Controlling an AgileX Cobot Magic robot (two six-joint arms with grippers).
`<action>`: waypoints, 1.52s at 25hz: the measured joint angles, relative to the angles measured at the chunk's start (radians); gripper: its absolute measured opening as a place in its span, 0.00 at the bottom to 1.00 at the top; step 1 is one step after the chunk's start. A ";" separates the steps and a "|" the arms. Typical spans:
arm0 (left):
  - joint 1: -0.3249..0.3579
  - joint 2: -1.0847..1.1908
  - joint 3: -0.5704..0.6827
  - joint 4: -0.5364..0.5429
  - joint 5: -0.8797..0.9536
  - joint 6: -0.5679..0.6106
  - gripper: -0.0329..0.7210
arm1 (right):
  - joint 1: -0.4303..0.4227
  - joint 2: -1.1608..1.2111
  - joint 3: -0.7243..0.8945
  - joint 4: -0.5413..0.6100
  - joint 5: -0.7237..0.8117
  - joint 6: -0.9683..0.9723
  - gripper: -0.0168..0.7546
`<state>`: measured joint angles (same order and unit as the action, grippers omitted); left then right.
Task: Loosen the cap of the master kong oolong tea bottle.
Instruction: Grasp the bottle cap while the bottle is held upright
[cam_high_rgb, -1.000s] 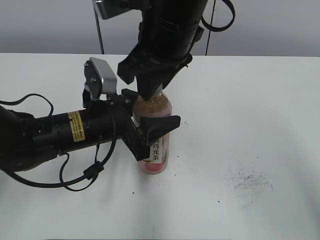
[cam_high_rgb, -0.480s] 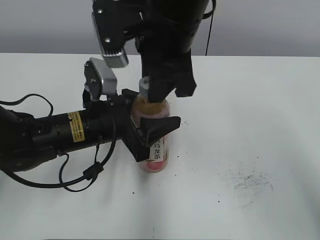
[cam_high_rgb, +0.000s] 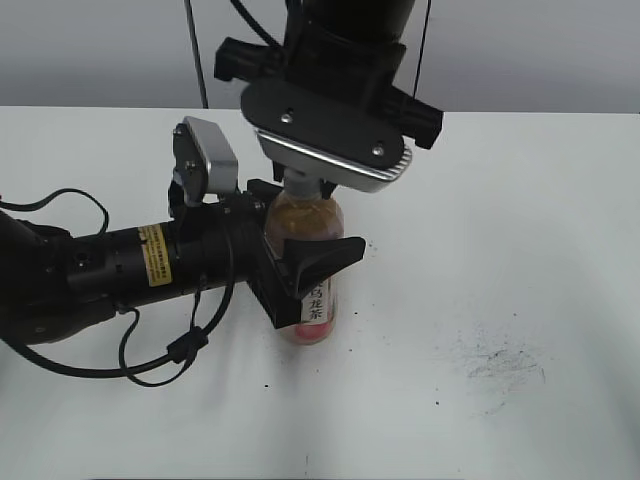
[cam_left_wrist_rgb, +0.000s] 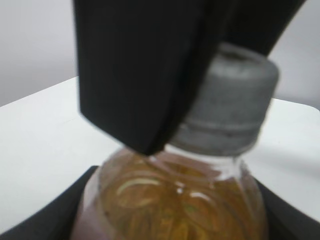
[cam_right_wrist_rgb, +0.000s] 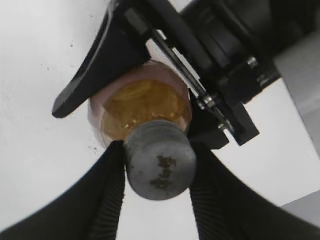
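Observation:
The master kong oolong tea bottle (cam_high_rgb: 312, 300) stands upright on the white table, amber tea showing above its pink label with a white strip of black characters. My left gripper (cam_high_rgb: 308, 268) reaches in from the left and is shut on the bottle's body. My right gripper (cam_high_rgb: 298, 186) comes down from above and is shut on the grey-white cap (cam_high_rgb: 293, 181). In the right wrist view the two ribbed fingers (cam_right_wrist_rgb: 158, 152) press both sides of the cap (cam_right_wrist_rgb: 160, 167), above the bottle's shoulder (cam_right_wrist_rgb: 142, 102). The left wrist view shows the cap (cam_left_wrist_rgb: 227, 100), the bottle (cam_left_wrist_rgb: 175, 200) and a black right finger in front.
The white table (cam_high_rgb: 500, 250) has dark smudges at the front right (cam_high_rgb: 500, 365). The left arm's black body and cables (cam_high_rgb: 100, 270) lie across the left of the table. A grey wall stands behind the table's far edge.
My right wrist has turned about the cap, so its camera housing has swung round to the front. The bottle and my left gripper have stayed in place.

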<state>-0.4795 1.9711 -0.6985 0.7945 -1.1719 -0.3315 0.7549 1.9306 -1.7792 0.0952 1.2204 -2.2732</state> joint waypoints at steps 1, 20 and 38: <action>0.000 0.000 0.000 0.000 0.000 0.000 0.64 | 0.000 0.000 0.000 0.000 -0.001 -0.040 0.40; 0.001 0.000 -0.001 -0.002 0.001 -0.015 0.64 | -0.004 0.000 0.000 -0.059 0.000 1.267 0.75; 0.001 0.000 -0.001 -0.003 0.001 -0.015 0.64 | -0.004 -0.003 0.000 0.019 0.000 2.147 0.62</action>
<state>-0.4789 1.9711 -0.6995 0.7915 -1.1710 -0.3470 0.7512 1.9280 -1.7792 0.1141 1.2206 -0.1265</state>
